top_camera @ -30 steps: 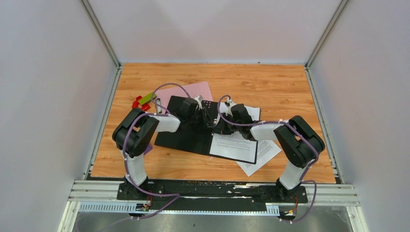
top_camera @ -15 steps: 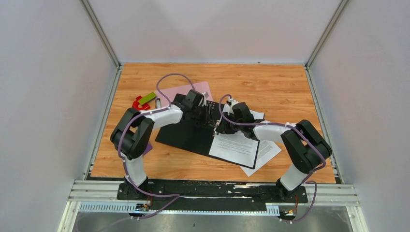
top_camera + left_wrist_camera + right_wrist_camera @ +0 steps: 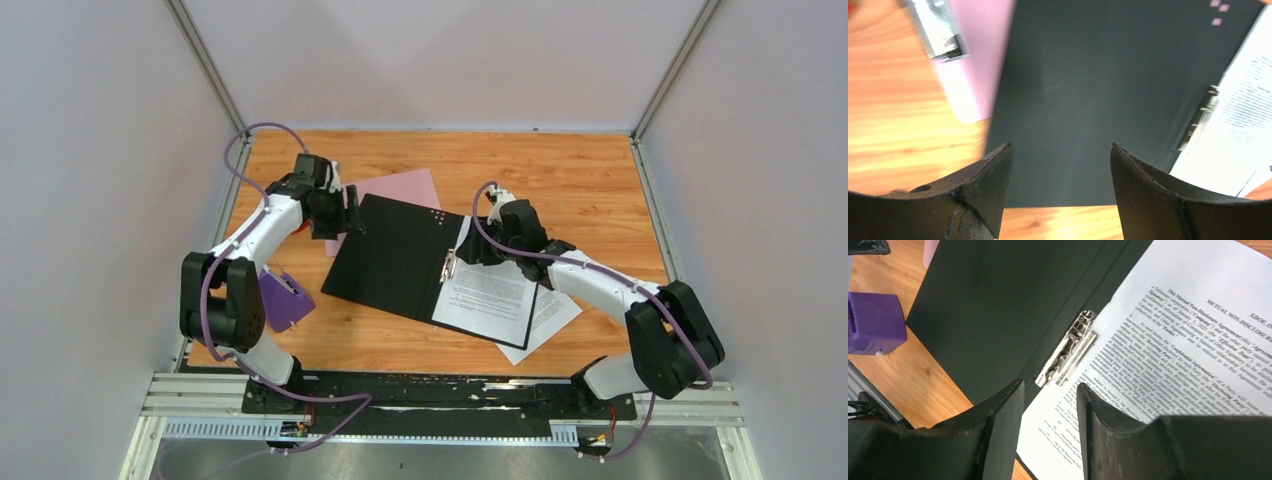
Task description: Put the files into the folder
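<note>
The black folder point(image 3: 395, 262) lies open on the table, its metal clip point(image 3: 449, 265) at the spine. One printed file point(image 3: 492, 298) rests on the folder's right half, its edge at the clip point(image 3: 1068, 355). A second file point(image 3: 552, 318) sticks out from under the folder at the right. My left gripper point(image 3: 351, 218) hovers open over the folder's left edge point(image 3: 1073, 90), with nothing between its jaws point(image 3: 1060, 146). My right gripper point(image 3: 472, 254) is open just above the spine, its jaws point(image 3: 1050, 385) empty over the top file point(image 3: 1173, 350).
A pink sheet point(image 3: 392, 188) lies under the folder's far left corner, with a small silver object point(image 3: 938, 25) beside it. A purple block point(image 3: 285, 300) sits near the left arm at the front left. Grey walls enclose the wooden table point(image 3: 560, 170).
Both grippers have opened. The left arm has swung away from the folder's middle to its far left edge. The right arm has drawn back slightly, uncovering the clip.
</note>
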`<action>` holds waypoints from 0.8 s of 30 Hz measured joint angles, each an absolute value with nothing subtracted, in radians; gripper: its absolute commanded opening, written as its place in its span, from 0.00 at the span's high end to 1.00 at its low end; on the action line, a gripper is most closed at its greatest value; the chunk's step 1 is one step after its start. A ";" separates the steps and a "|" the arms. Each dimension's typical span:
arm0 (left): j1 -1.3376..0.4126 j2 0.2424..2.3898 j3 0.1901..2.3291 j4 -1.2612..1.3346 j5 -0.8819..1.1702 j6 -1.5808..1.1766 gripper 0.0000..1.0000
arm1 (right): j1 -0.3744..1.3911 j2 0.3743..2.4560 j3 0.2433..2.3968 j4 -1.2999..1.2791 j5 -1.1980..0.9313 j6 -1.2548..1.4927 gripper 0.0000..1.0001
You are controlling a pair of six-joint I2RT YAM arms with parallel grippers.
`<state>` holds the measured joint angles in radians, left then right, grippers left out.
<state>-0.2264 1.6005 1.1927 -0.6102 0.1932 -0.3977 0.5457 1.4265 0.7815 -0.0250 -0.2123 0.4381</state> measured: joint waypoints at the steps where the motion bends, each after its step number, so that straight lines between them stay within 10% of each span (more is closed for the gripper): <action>1: -0.189 1.599 1.190 -0.634 0.190 -0.375 0.20 | 0.544 1.425 0.786 -0.034 -0.209 0.434 0.56; 24: -0.083 1.810 1.200 -0.792 0.223 -0.167 0.15 | 0.282 1.316 0.710 -0.213 -0.054 0.390 0.24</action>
<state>-0.0834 1.8099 1.1999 -0.7921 0.2226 -0.1673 0.2821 1.3163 0.7097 -0.2127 -0.0544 0.3904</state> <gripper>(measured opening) 0.845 0.757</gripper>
